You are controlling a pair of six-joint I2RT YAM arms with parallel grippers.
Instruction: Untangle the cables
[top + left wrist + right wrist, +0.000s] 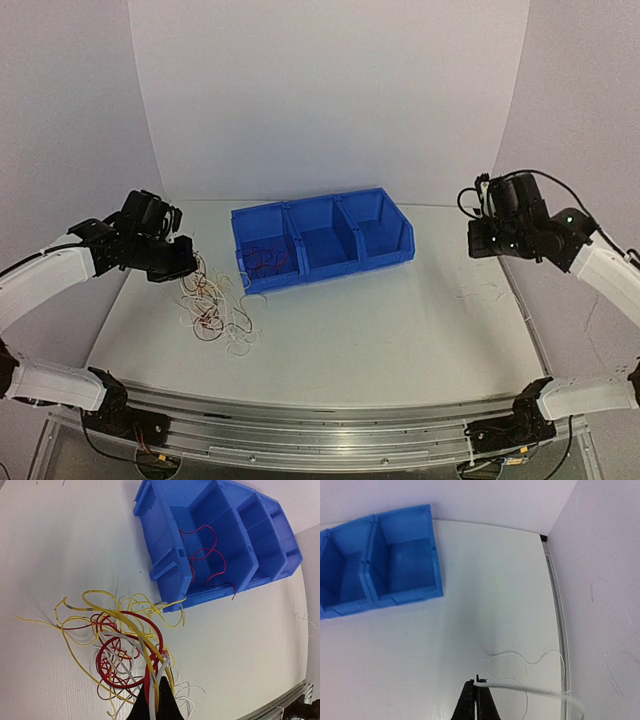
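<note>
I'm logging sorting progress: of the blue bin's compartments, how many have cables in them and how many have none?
With dark red cables: 1, the left compartment
With none: 2, the middle compartment and the right compartment
Total in the blue bin: 3

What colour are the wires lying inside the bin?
Red wires, clearest in the left wrist view.

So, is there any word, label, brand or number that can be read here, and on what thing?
None: no text can be read. The blue bin, the cables and the table bear no print; any marks on the arms are too small to read.
</note>
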